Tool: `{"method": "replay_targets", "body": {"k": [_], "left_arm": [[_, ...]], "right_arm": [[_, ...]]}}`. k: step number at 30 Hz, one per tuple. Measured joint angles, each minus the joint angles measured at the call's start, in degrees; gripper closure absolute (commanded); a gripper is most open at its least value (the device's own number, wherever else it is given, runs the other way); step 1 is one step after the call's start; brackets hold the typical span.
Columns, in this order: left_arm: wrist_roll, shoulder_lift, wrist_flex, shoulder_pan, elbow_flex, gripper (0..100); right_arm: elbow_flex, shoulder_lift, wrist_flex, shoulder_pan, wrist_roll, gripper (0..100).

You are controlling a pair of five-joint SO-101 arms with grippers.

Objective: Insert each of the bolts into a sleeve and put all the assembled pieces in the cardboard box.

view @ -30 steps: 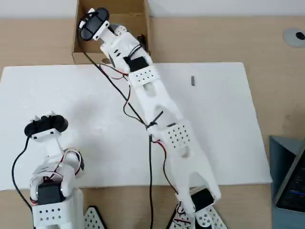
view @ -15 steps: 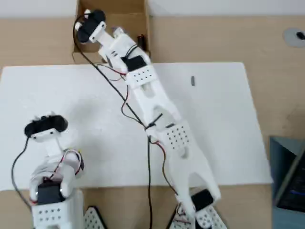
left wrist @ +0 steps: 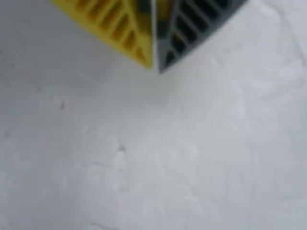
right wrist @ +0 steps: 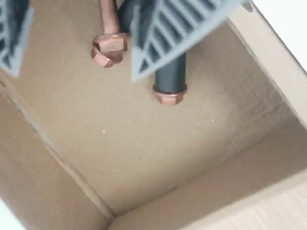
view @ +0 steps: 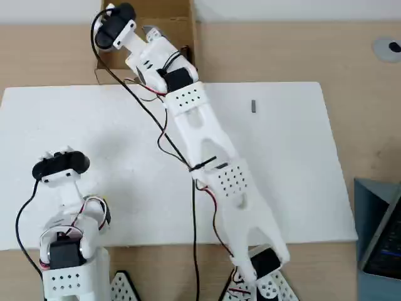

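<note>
Arms first, two counted. The left arm (view: 62, 251) is parked at the near left corner of the white sheet (view: 294, 175). The left gripper (left wrist: 154, 64) is seen just above that sheet with one yellow finger (left wrist: 120, 28) and one dark finger (left wrist: 192, 24) pressed tip to tip, nothing pinched between them. Further along, the right arm (view: 213, 157) is stretched diagonally over the sheet to the one cardboard box (view: 111, 74) at the far edge. The right gripper (right wrist: 74, 74) is hung inside it, its two grey fingers (right wrist: 168, 33) spread wide with nothing held. Three copper bolt heads are counted on the box floor: the first bolt head (right wrist: 109, 48) has a bare copper shank showing behind it, and the second bolt head (right wrist: 169, 94) is stuck out of one black sleeve (right wrist: 171, 72). Right of the box, one small dark piece (view: 254, 106) is found lying on the sheet, well apart from the box; bolt or sleeve can't be told, tbh. One laptop corner (view: 379, 244) is caught at the table (view: 363, 125) edge.
</note>
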Motion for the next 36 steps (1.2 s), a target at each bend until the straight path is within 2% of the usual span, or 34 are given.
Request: {"method": "replay_targets", "body": {"k": [3, 9, 19, 29, 36], "left_arm": [[0.00, 0.00, 0.00, 0.00, 0.00, 100], [0.00, 0.00, 0.00, 0.00, 0.00, 100], [0.00, 0.00, 0.00, 0.00, 0.00, 100], [0.00, 0.00, 0.00, 0.00, 0.00, 100], [0.00, 0.00, 0.00, 0.00, 0.00, 100]], "right_arm": [[-4.75, 0.00, 3.78, -0.18, 0.00, 83.9], [-14.42, 0.00, 12.75, -0.18, 0.00, 99.2], [-18.81, -2.37, 23.03, -0.18, 0.00, 98.9], [-18.81, -16.00, 37.63, -0.18, 0.00, 98.9], [-18.81, -26.20, 51.60, -0.18, 0.00, 98.9]]}}
